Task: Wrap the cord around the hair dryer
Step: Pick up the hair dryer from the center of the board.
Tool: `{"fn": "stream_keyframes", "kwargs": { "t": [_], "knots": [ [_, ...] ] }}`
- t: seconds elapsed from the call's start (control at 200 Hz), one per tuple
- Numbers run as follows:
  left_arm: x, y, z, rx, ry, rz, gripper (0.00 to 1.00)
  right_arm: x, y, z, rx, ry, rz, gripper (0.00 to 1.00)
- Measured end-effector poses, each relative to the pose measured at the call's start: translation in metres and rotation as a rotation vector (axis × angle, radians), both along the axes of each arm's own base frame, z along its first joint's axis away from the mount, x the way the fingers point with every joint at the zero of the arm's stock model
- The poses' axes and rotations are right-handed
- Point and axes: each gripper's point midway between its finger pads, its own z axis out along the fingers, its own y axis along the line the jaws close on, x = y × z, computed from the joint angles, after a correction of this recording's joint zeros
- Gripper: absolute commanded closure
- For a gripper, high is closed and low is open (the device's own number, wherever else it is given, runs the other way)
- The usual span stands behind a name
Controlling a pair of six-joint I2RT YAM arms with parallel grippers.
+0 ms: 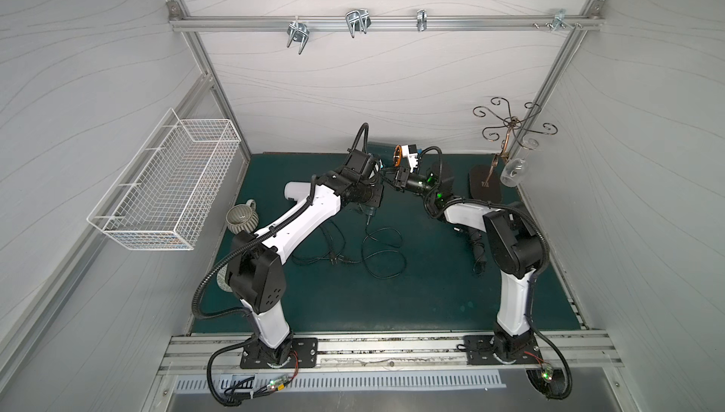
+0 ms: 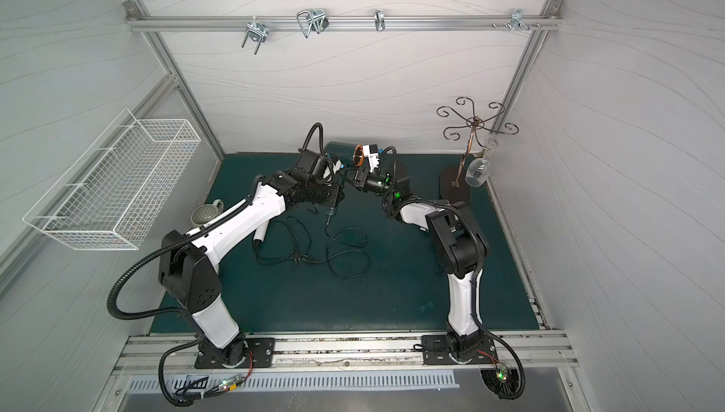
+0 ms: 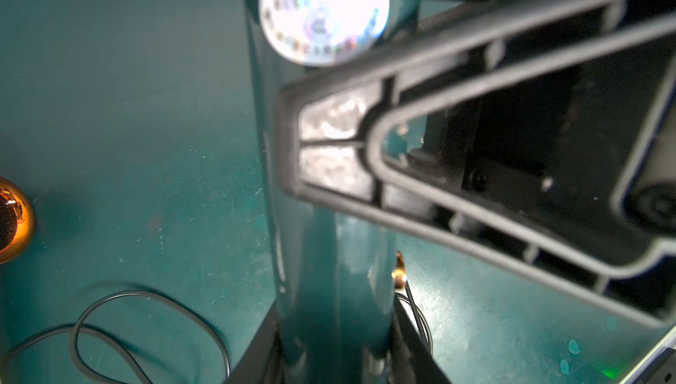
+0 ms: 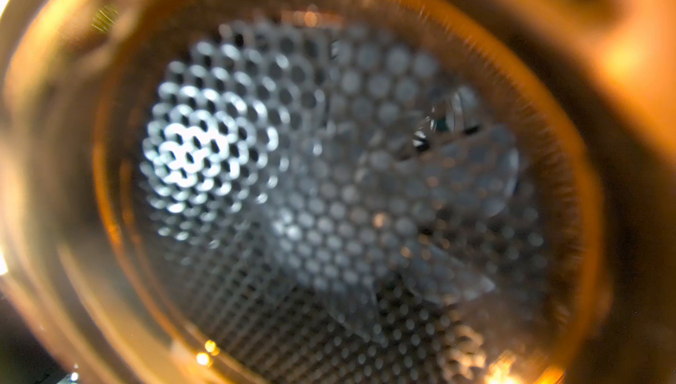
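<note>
A dark teal plastic hair dryer (image 1: 378,146) with a copper-coloured ring (image 1: 397,155) at one end is held up at 12 o'clock on the dark green mat (image 1: 392,304), close to the back wall, as both top views show. Its handle (image 3: 329,236) points down toward 6 o'clock and is clamped between the shut fingers of the left gripper (image 1: 372,194). The right gripper (image 1: 399,183) is set just beside it at 3 o'clock. In the left wrist view one of its ribbed black fingers (image 3: 329,137) is seen against the handle, but whether its jaws are closed on anything cannot be told. The right wrist view is filled by the dryer's blurred metal mesh (image 4: 329,181).

The thin black cord (image 1: 386,251) leaves the foot of the handle and lies in loose loops at the mat's centre, with none yet wound on the dryer. Its plug (image 1: 338,259) lies at 9 o'clock of the loops.

The hair dryer is judged rigid, fairly light and smooth-shelled, so a hold on the narrow handle is likely surer than one on the wide barrel. The cord is judged limp yet springy: it will probably sag, kink and uncoil if slack is released. It is best taken near the handle's foot and wound under light tension.
</note>
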Motion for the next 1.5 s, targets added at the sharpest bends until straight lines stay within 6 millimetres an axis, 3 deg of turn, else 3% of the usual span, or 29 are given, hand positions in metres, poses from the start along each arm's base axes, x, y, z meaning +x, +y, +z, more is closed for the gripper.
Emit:
{"fn": "stream_keyframes", "kwargs": {
  "t": [0.075,0.22,0.385,0.49,0.605,0.69,0.87,0.98,1.31,1.501],
  "knots": [
    [0.0,-0.001,0.001,-0.003,-0.003,-0.003,0.64,0.001,-0.002,0.0,0.002,-0.001,-0.003,0.96],
    [-0.004,-0.011,0.005,-0.005,-0.028,-0.087,0.31,0.005,-0.009,-0.008,-0.014,0.021,0.011,0.98],
    [-0.009,-0.017,0.017,-0.026,-0.059,-0.152,0.14,0.027,-0.028,-0.033,-0.081,0.094,0.024,0.98],
    [-0.011,-0.012,0.033,-0.045,-0.091,-0.168,0.07,0.043,-0.052,-0.035,-0.118,0.117,0.03,0.98],
    [-0.007,0.007,0.056,-0.092,-0.124,-0.156,0.05,0.051,-0.075,-0.024,-0.151,0.096,0.081,0.98],
    [0.004,0.033,0.071,-0.15,-0.131,-0.123,0.04,0.052,-0.089,-0.013,-0.189,0.062,0.133,0.98],
    [0.04,0.083,0.092,-0.259,-0.114,-0.066,0.03,0.04,-0.088,0.021,-0.267,-0.079,0.263,0.97],
    [0.042,0.076,0.103,-0.337,-0.092,-0.138,0.02,0.023,-0.089,0.028,-0.284,-0.12,0.32,0.97],
    [0.016,0.05,0.126,-0.44,-0.042,-0.368,0.02,-0.028,-0.092,0.001,-0.323,-0.01,0.434,0.98],
    [0.021,0.043,0.132,-0.455,-0.043,-0.478,0.03,-0.066,-0.066,0.002,-0.337,-0.019,0.543,0.98]
  ]
}}
